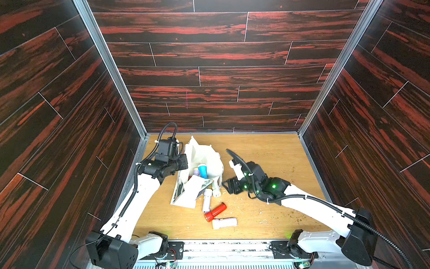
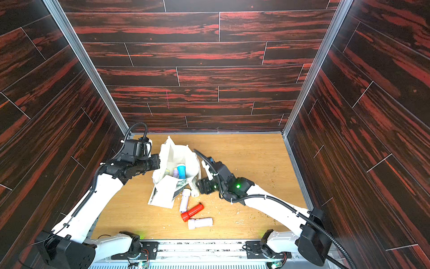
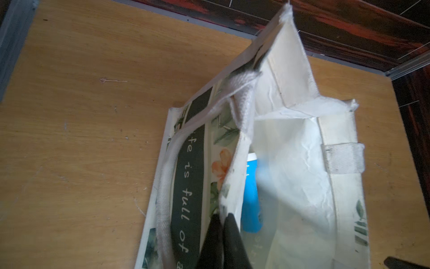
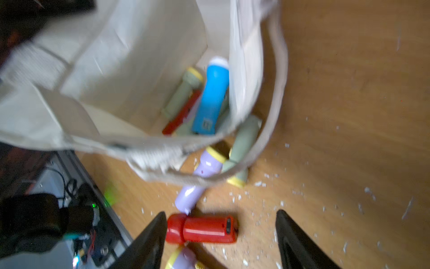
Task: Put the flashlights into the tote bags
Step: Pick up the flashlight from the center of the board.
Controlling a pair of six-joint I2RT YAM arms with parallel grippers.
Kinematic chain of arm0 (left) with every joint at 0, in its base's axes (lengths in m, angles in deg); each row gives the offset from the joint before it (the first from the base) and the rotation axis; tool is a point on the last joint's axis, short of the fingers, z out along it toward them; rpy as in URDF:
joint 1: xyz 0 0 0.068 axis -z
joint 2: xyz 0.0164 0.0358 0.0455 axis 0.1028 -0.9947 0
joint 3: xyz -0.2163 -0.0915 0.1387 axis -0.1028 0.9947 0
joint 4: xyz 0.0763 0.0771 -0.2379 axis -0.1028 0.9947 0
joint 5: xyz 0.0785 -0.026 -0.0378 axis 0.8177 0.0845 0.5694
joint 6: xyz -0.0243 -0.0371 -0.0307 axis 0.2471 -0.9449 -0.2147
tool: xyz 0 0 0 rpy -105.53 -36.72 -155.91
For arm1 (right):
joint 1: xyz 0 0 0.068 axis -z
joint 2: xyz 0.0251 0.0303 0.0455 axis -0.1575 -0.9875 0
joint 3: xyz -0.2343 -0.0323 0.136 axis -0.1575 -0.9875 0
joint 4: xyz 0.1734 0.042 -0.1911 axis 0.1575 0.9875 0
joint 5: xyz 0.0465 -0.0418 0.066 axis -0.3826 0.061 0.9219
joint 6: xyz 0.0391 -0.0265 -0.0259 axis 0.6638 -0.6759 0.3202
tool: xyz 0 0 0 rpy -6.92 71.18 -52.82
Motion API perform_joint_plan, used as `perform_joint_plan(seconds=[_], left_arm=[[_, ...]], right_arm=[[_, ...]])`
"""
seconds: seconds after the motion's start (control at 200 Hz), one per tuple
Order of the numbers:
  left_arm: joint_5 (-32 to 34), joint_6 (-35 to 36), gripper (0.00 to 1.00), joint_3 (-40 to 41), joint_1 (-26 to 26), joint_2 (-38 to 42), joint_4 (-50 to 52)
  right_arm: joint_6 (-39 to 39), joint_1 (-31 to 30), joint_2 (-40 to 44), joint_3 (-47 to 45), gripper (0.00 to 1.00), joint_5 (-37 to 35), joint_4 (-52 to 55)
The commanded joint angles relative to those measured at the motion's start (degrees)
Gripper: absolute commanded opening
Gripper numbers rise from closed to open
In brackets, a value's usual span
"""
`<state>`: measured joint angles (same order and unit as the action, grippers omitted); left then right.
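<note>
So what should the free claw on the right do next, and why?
Probably lower the right claw onto the red flashlight and close on it. Its jaws stand open and empty, that flashlight lies loose on the table roughly between them, and the left claw pinches the rim of the tote bag, holding its mouth open for a drop.
</note>
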<state>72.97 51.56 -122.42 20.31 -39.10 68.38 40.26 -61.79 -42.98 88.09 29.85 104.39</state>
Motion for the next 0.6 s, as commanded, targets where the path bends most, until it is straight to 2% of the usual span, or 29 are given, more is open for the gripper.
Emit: perform_joint_plan(seconds=[0.0,0.215,0.501,0.596], left_arm=[[2.66,1.07,0.00,-1.17,0.09,0.05,3.06],[6.93,0.14,0.00,-0.89,0.09,-0.21,3.69],[9.71,0.73,0.00,-1.43,0.09,-0.30,4.68],[9.51,0.68,0.00,-0.94,0.09,-0.08,4.81]], right_arm=[[-0.12,-1.81,1.64,-1.75,0.71,3.24,5.87],[-0.90,-4.69,1.01,-5.74,0.65,10.88,5.17],[-4.44,-7.31,-4.46,-6.51,0.62,15.16,8.12],[-5.57,-8.75,-6.27,-5.77,0.62,14.36,9.37]])
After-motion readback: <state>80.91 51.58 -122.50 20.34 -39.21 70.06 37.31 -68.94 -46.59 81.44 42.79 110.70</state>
